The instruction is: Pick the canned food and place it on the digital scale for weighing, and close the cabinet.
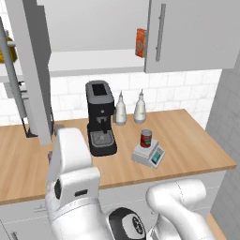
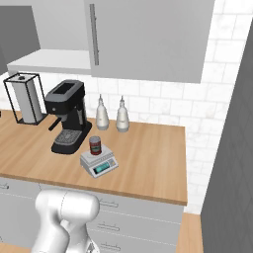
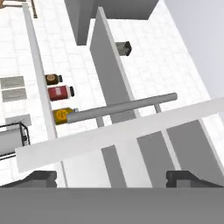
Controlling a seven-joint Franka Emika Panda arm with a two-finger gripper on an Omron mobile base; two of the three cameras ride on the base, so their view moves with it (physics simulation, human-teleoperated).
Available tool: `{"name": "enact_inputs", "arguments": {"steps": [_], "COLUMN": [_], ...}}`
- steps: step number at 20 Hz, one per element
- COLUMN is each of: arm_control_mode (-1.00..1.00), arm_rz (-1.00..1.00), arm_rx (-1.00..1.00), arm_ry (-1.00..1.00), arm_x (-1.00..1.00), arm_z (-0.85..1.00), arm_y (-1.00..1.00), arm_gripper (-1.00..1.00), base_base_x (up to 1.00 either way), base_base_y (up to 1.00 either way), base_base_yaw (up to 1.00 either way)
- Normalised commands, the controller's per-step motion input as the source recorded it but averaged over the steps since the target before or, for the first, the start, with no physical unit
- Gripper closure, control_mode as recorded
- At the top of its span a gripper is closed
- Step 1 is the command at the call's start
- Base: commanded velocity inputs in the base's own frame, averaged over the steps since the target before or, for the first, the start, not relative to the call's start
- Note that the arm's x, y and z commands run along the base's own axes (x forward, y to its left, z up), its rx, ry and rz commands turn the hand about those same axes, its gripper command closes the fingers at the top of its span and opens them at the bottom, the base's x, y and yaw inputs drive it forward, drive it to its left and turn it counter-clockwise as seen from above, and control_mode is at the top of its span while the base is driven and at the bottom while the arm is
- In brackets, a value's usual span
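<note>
Gripper [image 3: 111, 177] jaws stand wide apart on nothing, facing the silver bar handle [image 3: 122, 107] of the cabinet's open left door [image 1: 33, 70]. On the pale wood counter [image 1: 197, 150], backed by white tile, the dark red can [image 1: 146, 138] stands upright on the flat grey scale [image 1: 149, 154], beside a black coffee machine [image 1: 100, 117]. An orange box [image 1: 140, 42] sits inside the cabinet [image 1: 187, 33]. The white arm [image 1: 70, 187] reaches up to the left.

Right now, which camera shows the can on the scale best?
The left base view: the can stands upright on the scale, label patch facing us. The right base view shows it too, at about the same size. The hand view looks at the cabinet door's handle instead.
</note>
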Motion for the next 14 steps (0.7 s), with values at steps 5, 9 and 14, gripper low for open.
{"name": "enact_inputs", "arguments": {"steps": [5, 9, 14], "arm_control_mode": [-1.00, -1.00, -1.00], "arm_rz": [-0.10, -0.08, -0.15], "arm_rx": [0.00, 0.00, 0.00], "arm_ry": [0.14, 0.07, 0.01], "arm_x": [0.86, 0.87, 0.90], "arm_z": [-0.50, -0.31, -0.06], "arm_y": [0.96, 0.97, 0.23], "arm_gripper": [-1.00, -1.00, -1.00], "base_base_x": [0.00, 0.00, 0.00], "base_base_y": [0.00, 0.00, 0.00], "base_base_yaw": [0.00, 0.00, 0.00]}}
